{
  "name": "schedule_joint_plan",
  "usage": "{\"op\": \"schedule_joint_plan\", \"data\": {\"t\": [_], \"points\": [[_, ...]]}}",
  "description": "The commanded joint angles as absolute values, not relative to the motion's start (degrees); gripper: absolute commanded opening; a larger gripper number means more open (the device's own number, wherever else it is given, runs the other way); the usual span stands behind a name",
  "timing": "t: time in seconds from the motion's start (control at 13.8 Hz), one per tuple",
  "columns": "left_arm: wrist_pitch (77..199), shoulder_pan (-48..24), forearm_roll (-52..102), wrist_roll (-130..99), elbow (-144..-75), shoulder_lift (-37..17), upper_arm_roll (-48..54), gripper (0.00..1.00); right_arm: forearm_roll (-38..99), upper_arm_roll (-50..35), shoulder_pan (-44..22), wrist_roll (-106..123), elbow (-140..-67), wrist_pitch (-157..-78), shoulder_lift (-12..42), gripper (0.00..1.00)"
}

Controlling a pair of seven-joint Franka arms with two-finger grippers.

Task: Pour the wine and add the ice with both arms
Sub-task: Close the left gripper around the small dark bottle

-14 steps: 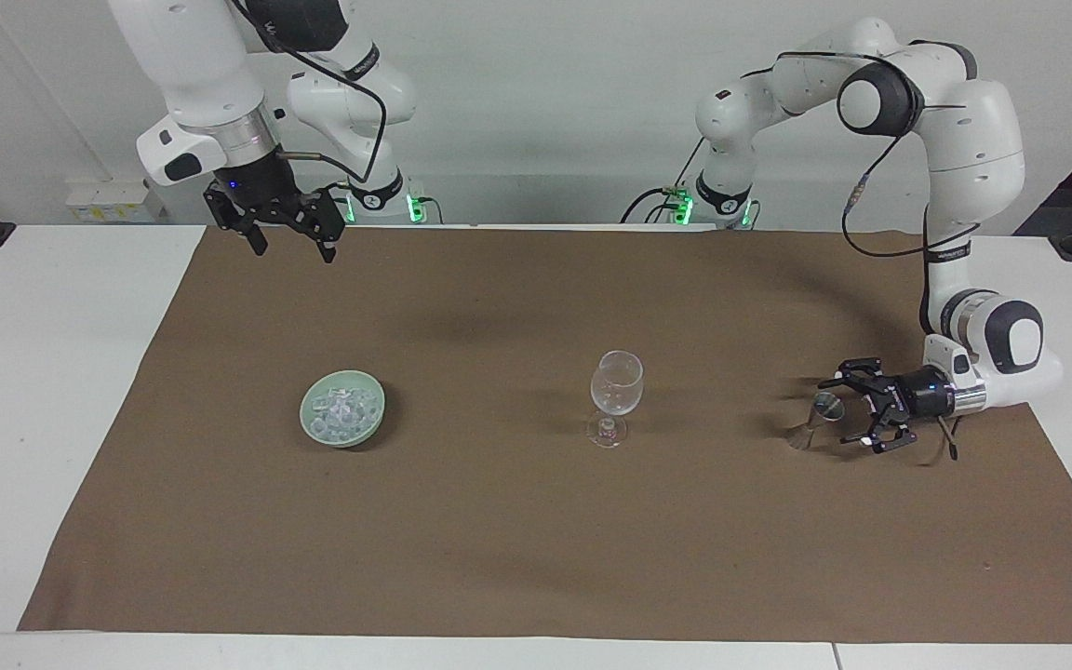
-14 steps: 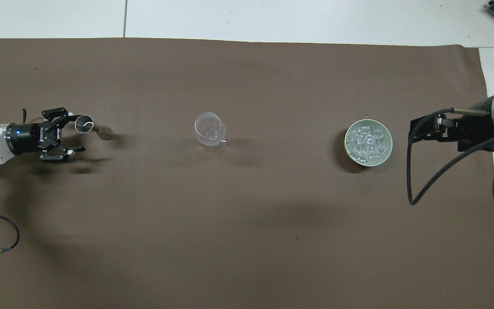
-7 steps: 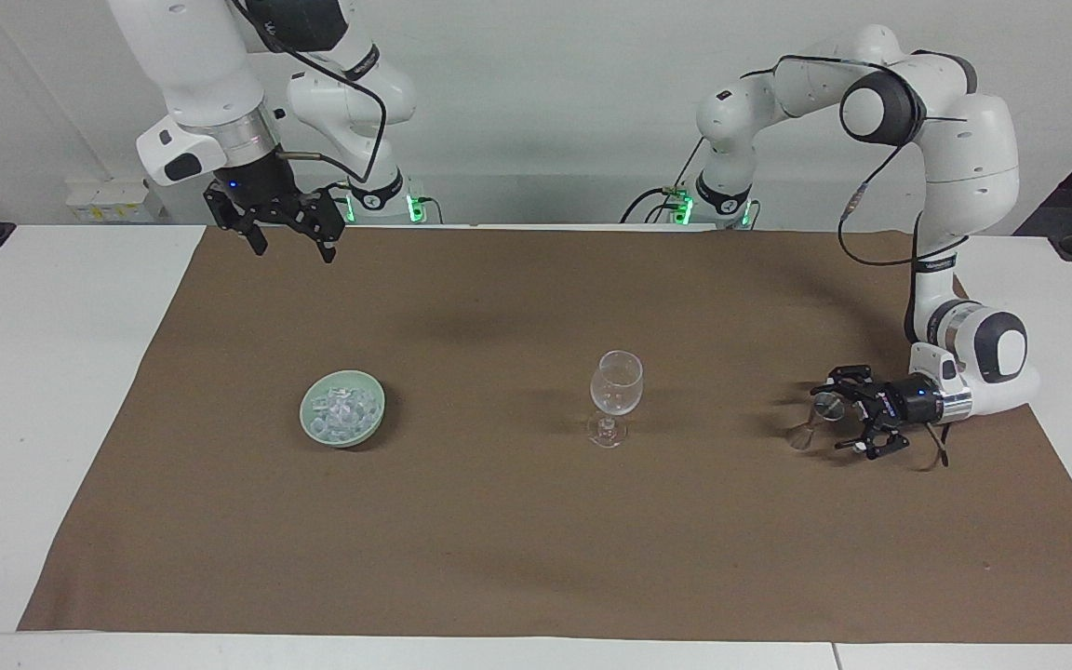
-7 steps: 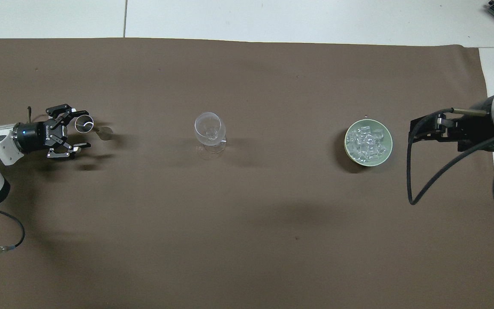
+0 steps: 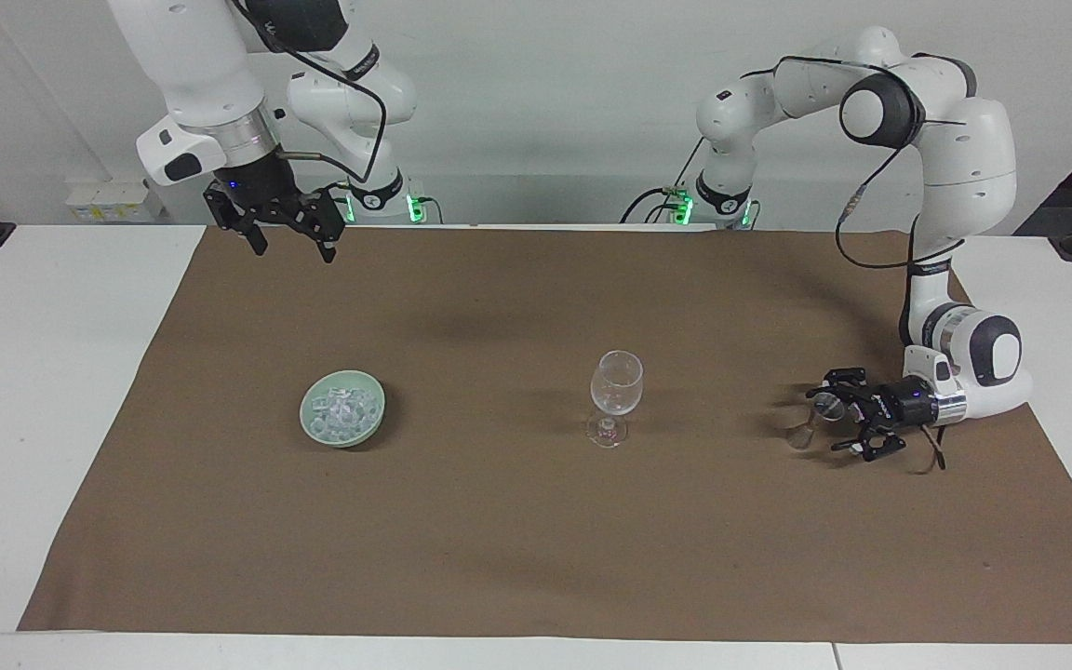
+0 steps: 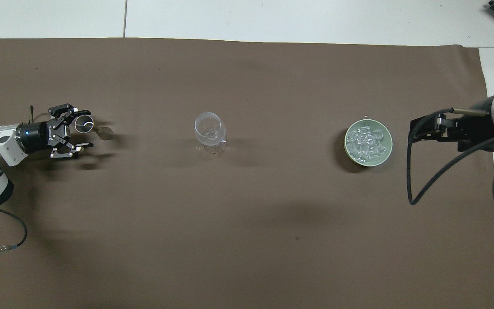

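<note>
An empty clear wine glass (image 5: 616, 395) (image 6: 209, 131) stands upright mid-cloth. The ice (image 5: 341, 409) (image 6: 367, 142) is heaped in a pale green bowl (image 5: 305, 416) (image 6: 347, 148) toward the right arm's end. A small metal jigger (image 5: 823, 409) (image 6: 85, 124) stands toward the left arm's end. My left gripper (image 5: 841, 421) (image 6: 82, 129) is low, lying sideways and open, with the jigger between its fingers and not clamped. My right gripper (image 5: 292, 246) (image 6: 413, 129) is open and empty, raised high toward the right arm's end of the bowl.
A brown cloth (image 5: 499, 540) (image 6: 247, 240) covers most of the white table (image 5: 52, 372). The three vessels stand in one row across it. A black cable (image 6: 414, 180) hangs from the right arm over the cloth.
My left gripper has sunk a little and slid slightly toward the wine glass, coming further around the small jigger. The right arm has stayed still.
</note>
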State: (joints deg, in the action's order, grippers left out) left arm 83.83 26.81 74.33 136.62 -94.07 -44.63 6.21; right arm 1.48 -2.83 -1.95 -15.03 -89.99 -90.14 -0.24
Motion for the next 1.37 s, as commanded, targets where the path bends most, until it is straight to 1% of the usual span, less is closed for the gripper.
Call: {"op": "schedule_joint_plan", "data": {"t": [0.0,0.14,0.22,0.36,0.51,0.72,0.87,1.01,1.08,1.16,1.23,1.3], "points": [[83.23,27.60,75.59,139.13,-93.60,-46.05,6.94,1.00,2.55,-2.46,-1.85,-14.06,-90.88,-90.97,-0.97,1.00],[83.23,27.60,75.67,139.83,-93.52,-46.41,7.29,1.00,2.55,-2.46,-1.85,-14.06,-90.79,-90.97,-0.97,1.00],[83.23,27.60,75.76,140.88,-93.60,-46.49,7.47,0.96,2.55,-2.46,-1.85,-14.06,-90.88,-90.97,-0.97,1.00],[83.23,27.51,75.94,141.06,-93.52,-46.49,7.56,0.93,2.55,-2.46,-1.85,-14.06,-90.88,-90.97,-0.97,1.00],[83.58,27.25,76.11,141.33,-93.52,-46.49,8.17,0.93,2.55,-2.46,-1.85,-14.06,-90.88,-90.97,-0.97,1.00],[83.58,27.33,76.11,141.50,-93.60,-46.49,8.17,0.89,2.55,-2.46,-1.85,-13.98,-90.88,-90.97,-0.97,1.00],[83.50,27.42,76.11,141.85,-93.60,-46.49,8.17,0.88,2.55,-2.46,-1.85,-14.06,-90.79,-90.97,-0.97,1.00],[83.50,27.51,76.11,141.86,-93.78,-46.49,8.09,0.82,2.55,-2.46,-1.85,-14.06,-90.79,-90.97,-0.97,1.00],[83.50,27.60,76.11,141.94,-93.78,-46.49,8.09,0.81,2.55,-2.46,-1.85,-14.06,-90.79,-90.97,-0.97,1.00],[83.50,27.68,76.11,141.94,-93.78,-46.49,8.09,0.78,2.55,-2.46,-1.85,-14.06,-90.88,-90.97,-1.05,1.00],[83.58,27.69,76.11,141.94,-93.87,-46.58,8.09,0.69,2.55,-2.55,-1.85,-14.06,-90.79,-90.97,-0.97,1.00],[83.58,27.77,76.20,141.94,-93.95,-46.58,8.09,0.66,2.55,-2.46,-1.85,-14.06,-90.79,-90.97,-0.97,1.00]]}}
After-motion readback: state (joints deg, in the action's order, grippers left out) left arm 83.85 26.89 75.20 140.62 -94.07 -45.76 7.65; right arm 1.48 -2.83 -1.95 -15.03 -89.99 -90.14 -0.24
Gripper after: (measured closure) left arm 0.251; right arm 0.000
